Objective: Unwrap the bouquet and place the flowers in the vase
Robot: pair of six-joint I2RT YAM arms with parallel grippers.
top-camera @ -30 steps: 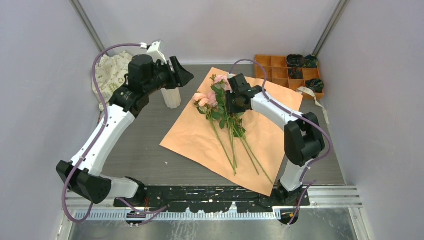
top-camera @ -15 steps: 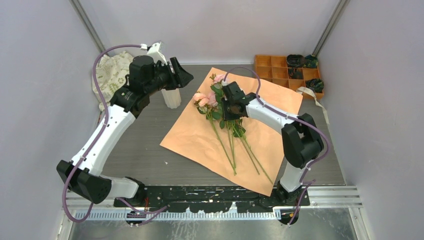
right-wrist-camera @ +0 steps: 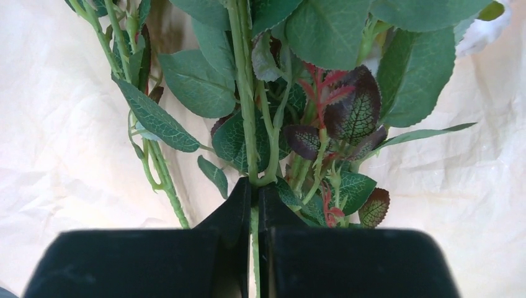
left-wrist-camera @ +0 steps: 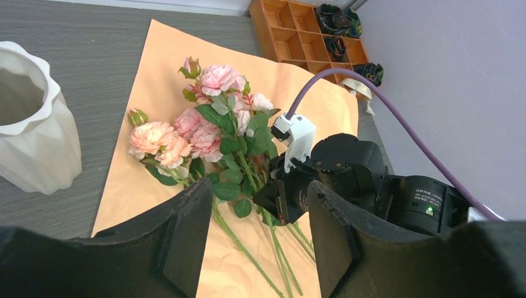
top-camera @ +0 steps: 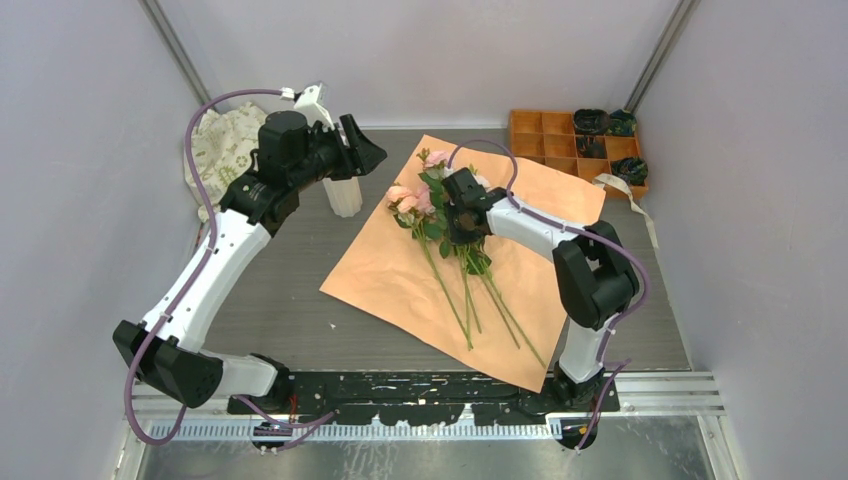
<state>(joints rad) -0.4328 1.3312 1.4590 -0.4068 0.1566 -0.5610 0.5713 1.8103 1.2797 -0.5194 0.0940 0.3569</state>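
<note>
The bouquet lies unwrapped: its peach paper (top-camera: pixel 400 275) is spread flat on the table. On it lie the flowers (top-camera: pixel 425 195), pink and peach blooms toward the back and long green stems toward the front. My right gripper (top-camera: pixel 463 228) is down among the leaves, shut on one green stem (right-wrist-camera: pixel 245 112) that runs up between the right gripper's (right-wrist-camera: pixel 254 192) two black fingers. The white ribbed vase (top-camera: pixel 345 195) stands upright just left of the paper. My left gripper (top-camera: pixel 365 145) hangs open and holds nothing above the vase (left-wrist-camera: pixel 31 124), facing the flowers (left-wrist-camera: pixel 205 127).
An orange compartment tray (top-camera: pixel 555 140) with dark items sits at the back right, a cream ribbon (top-camera: pixel 625 195) beside it. A patterned cloth bag (top-camera: pixel 225 140) lies in the back left corner. Grey walls close in on both sides.
My right gripper has slid toward the front and down onto the stems and closed on one of them. The left arm has not moved.
</note>
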